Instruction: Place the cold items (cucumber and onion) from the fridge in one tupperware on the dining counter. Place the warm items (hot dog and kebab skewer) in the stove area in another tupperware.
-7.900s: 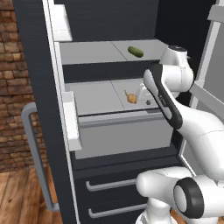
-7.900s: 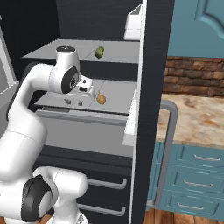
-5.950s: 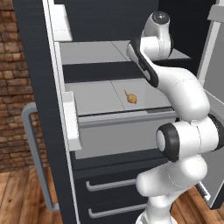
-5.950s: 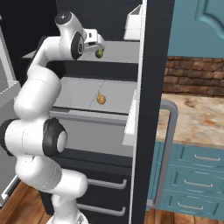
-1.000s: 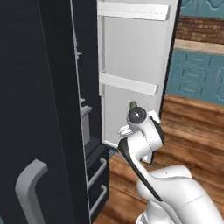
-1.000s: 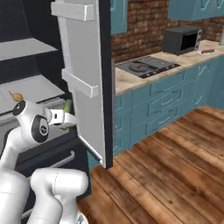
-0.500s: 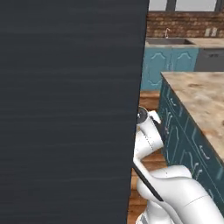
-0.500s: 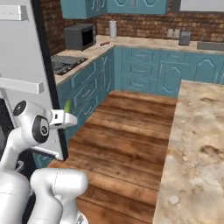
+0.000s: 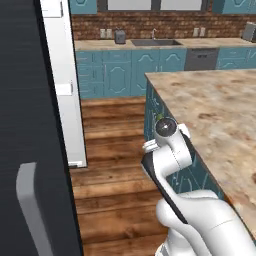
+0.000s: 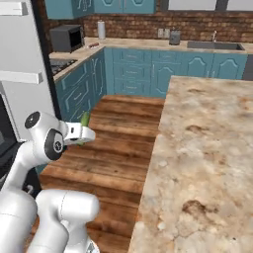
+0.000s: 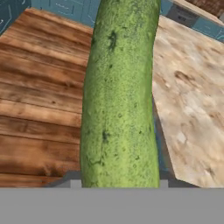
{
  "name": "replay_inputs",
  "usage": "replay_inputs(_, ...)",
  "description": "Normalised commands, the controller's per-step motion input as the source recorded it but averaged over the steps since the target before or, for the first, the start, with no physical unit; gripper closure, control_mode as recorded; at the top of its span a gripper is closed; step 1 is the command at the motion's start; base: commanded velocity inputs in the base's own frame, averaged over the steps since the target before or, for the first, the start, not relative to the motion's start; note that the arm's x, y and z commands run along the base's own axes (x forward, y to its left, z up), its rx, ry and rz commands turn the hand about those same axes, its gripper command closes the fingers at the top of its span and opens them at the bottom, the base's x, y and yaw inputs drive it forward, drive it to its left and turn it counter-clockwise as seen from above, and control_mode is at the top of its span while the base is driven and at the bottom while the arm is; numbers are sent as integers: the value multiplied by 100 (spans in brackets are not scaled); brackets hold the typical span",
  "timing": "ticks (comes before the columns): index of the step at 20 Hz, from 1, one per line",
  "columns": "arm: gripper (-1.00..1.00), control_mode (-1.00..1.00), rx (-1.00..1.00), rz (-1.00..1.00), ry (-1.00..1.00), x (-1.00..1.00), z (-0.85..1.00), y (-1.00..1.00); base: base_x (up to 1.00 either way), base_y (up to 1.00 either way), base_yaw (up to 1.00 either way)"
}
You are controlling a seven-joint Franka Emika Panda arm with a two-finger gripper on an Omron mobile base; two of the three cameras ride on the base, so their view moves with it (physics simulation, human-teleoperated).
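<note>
Since half a second back the whole scene is swinging round with the base: the black fridge (image 9: 30,150) wall that was covering most of the left base view is now sitting only along the left of the frame, its white door panel standing at upper left, and the dining counter (image 9: 220,115) is spreading across the right half of both base views. The gripper (image 10: 83,132) is clenching the cucumber (image 11: 120,94), just as it was then; in the right base view the green tip is poking up above the white hand at centre left. In the hand view the cucumber is running top to bottom through the middle of the frame, a smooth, mottled green cylinder with faint speckling. Behind it the wooden floor (image 11: 39,100) is showing long reddish-brown planks at left, and the counter is showing blotchy beige-brown marbled stone at right, over a teal base.
</note>
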Motion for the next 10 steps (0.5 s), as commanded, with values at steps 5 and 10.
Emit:
replay_inputs(5,100,100,0,0,0,0,0,0,-100,-22,0)
replay_inputs(10,100,100,0,0,0,0,0,0,-100,47,-2)
